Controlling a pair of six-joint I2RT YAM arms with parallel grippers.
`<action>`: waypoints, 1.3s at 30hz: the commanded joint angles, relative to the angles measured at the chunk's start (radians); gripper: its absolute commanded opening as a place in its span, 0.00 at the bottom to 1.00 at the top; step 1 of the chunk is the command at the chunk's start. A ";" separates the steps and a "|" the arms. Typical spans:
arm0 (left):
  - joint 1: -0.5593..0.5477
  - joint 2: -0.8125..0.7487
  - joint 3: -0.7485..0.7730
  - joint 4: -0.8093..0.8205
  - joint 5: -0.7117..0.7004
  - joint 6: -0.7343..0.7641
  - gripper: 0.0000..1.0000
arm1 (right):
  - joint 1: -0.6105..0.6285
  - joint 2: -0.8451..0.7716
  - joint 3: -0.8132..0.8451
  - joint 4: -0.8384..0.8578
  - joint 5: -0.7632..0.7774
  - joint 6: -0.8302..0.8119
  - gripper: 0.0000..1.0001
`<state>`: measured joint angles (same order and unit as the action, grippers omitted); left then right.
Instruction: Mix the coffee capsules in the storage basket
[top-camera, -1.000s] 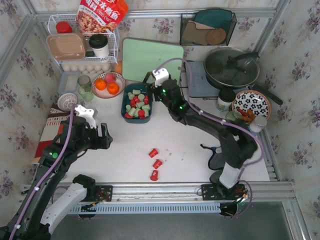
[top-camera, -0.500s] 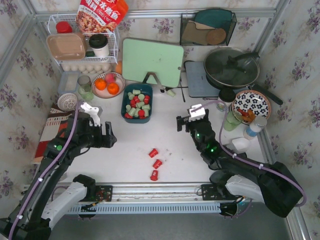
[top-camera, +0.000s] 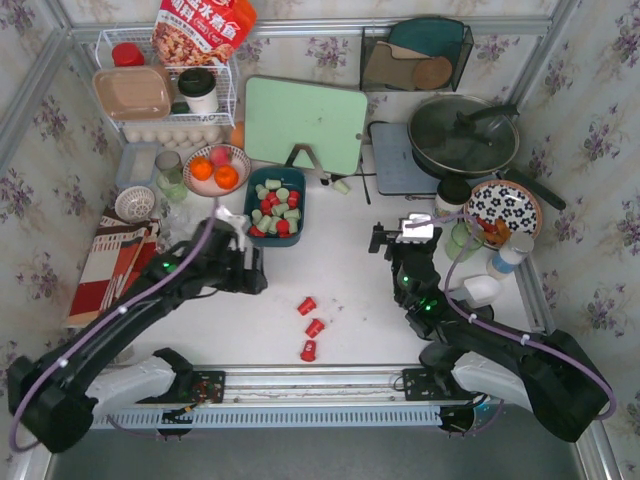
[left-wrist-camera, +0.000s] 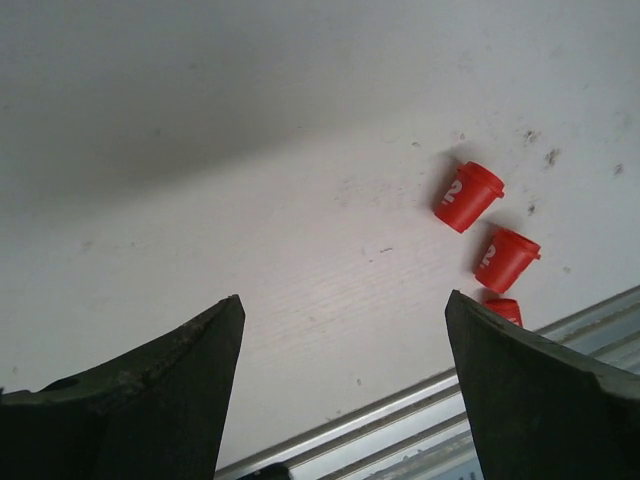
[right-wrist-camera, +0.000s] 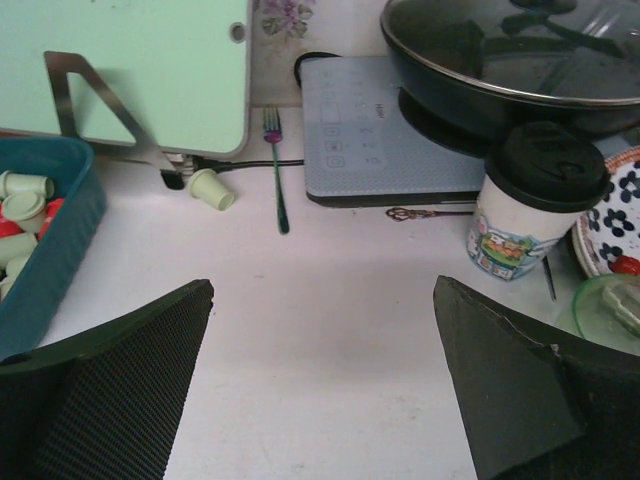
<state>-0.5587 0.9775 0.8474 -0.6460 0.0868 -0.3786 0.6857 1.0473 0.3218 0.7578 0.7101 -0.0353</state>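
Nearest the rail, three red capsules lie on their sides in a loose row on the table, well apart from the basket. The left claw hangs just beside them, toward the robot's left, jaws spread wide with nothing between them. In its wrist view the capsules sit off to the right of the gap, not under it.

Across the table, the right claw is also wide open and empty, held above bare table and facing the far clutter.

Farther back stands the basket, holding a jumble of red and green capsules. To the right of it, one green capsule lies alone at the foot of the board.

The step in hand looks like gathering strays, with the left claw lined up to start on the red three. Next, it would need to shift right until one capsule sits between the jaws, come down, and close across the body. A capsule on its side may roll if a finger nudges it. The lone green capsule seems the right claw's job.
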 joint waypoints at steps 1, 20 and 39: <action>-0.147 0.156 0.053 0.083 -0.178 0.018 0.84 | -0.004 -0.008 -0.002 0.052 0.081 0.008 1.00; -0.440 0.556 0.129 0.231 -0.118 0.295 0.66 | -0.011 -0.025 -0.010 0.051 0.095 0.018 1.00; -0.446 0.730 0.157 0.298 -0.076 0.303 0.46 | -0.015 0.014 -0.005 0.055 0.089 0.021 1.00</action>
<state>-1.0054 1.6966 0.9966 -0.3714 -0.0002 -0.0811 0.6724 1.0599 0.3111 0.7792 0.7891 -0.0242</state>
